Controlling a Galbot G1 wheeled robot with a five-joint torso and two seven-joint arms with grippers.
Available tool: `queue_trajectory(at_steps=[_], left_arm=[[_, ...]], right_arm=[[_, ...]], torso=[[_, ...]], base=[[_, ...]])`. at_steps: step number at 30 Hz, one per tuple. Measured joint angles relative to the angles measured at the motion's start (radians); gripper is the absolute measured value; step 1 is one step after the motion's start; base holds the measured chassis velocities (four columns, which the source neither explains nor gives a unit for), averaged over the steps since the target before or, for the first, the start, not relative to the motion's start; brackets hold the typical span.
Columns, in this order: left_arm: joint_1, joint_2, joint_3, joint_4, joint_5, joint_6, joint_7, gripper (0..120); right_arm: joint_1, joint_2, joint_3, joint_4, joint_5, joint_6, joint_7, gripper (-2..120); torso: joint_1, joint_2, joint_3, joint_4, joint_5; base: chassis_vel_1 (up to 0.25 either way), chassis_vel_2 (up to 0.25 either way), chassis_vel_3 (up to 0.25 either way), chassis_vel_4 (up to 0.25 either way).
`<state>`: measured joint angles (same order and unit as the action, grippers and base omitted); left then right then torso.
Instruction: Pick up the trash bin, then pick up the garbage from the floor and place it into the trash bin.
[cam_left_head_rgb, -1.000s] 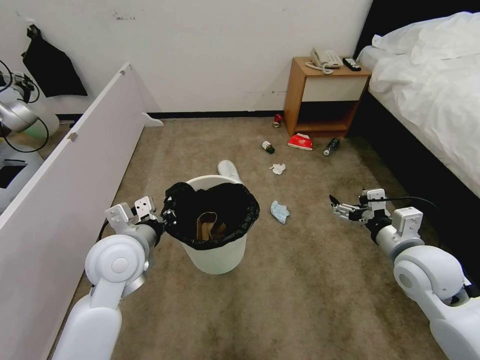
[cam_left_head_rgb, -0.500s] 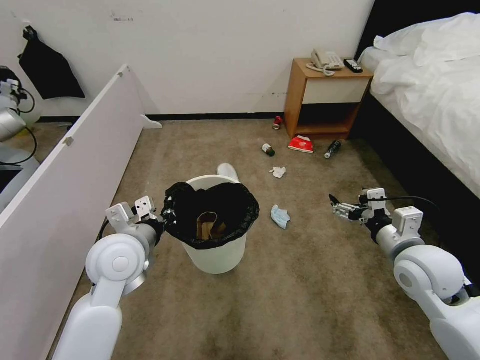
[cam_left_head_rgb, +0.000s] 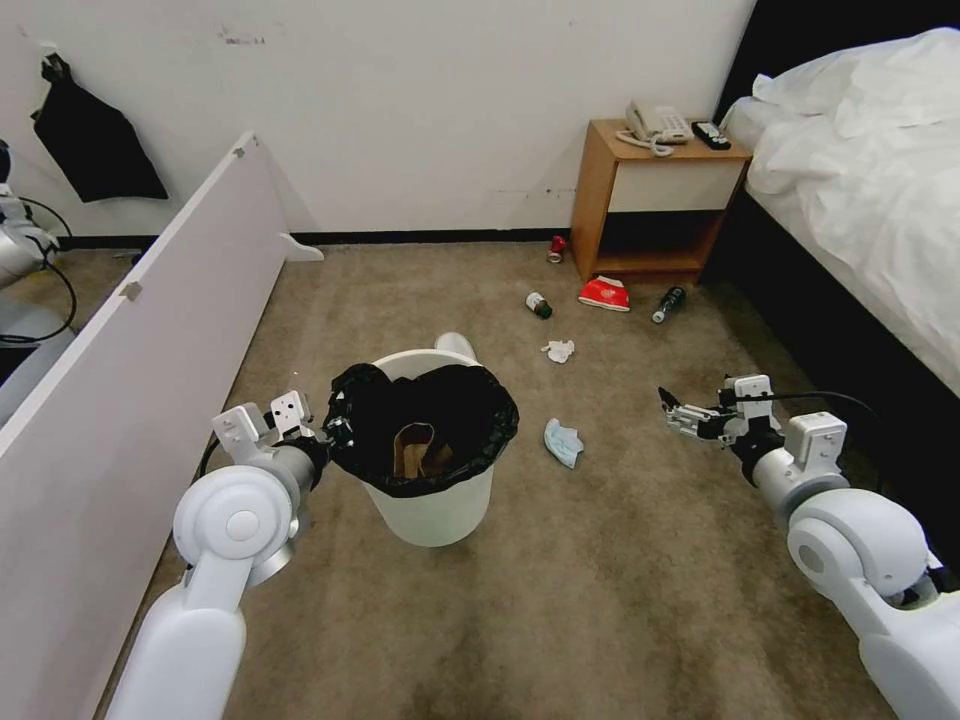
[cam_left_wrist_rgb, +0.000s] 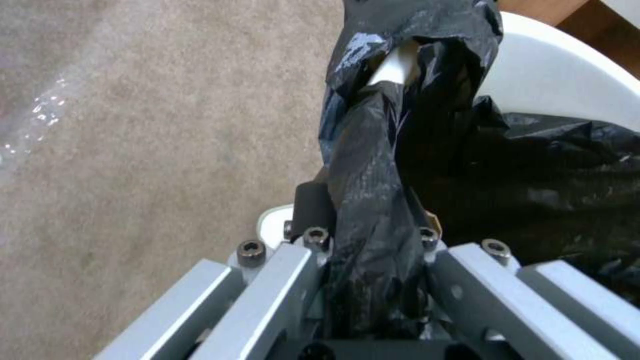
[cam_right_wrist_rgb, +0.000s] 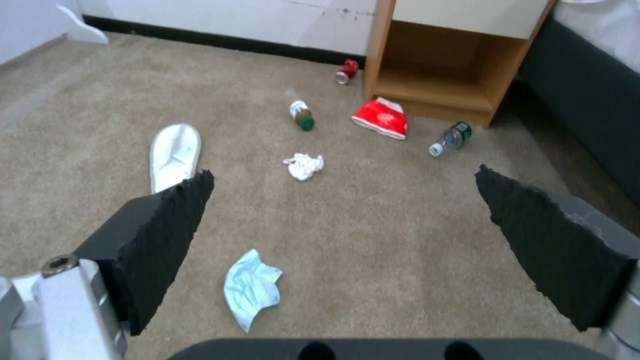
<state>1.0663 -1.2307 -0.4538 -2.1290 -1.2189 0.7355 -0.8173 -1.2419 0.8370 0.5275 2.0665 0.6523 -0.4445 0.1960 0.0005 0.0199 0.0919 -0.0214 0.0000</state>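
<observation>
My left gripper (cam_left_head_rgb: 335, 432) clamps the trash bin (cam_left_head_rgb: 430, 500) at its bag-lined rim, mid-carpet; my right gripper (cam_right_wrist_rgb: 347, 235), jaws apart, hovers near the pale blue wad (cam_right_wrist_rgb: 250, 287), seemingly next to grasp.

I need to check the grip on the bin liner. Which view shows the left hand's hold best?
The left wrist view: the left hand is shut on the trash bin, its black bag bunched between the fingers. The head view shows that hand at the bin's rim, the grip itself hidden.
</observation>
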Motion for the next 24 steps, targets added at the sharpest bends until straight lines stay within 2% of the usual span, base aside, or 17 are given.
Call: queue_trajectory(at_steps=[24], left_arm=[[-0.002,0.0,0.001,0.008,0.0,0.0,0.004,5]], right_arm=[[0.013,0.002,-0.015,-0.011,-0.003,0.005,-0.004,100]], torso=[[0.0,0.0,0.0,-0.0001,0.0]], base=[[-0.056,0.055,0.055,-0.055]])
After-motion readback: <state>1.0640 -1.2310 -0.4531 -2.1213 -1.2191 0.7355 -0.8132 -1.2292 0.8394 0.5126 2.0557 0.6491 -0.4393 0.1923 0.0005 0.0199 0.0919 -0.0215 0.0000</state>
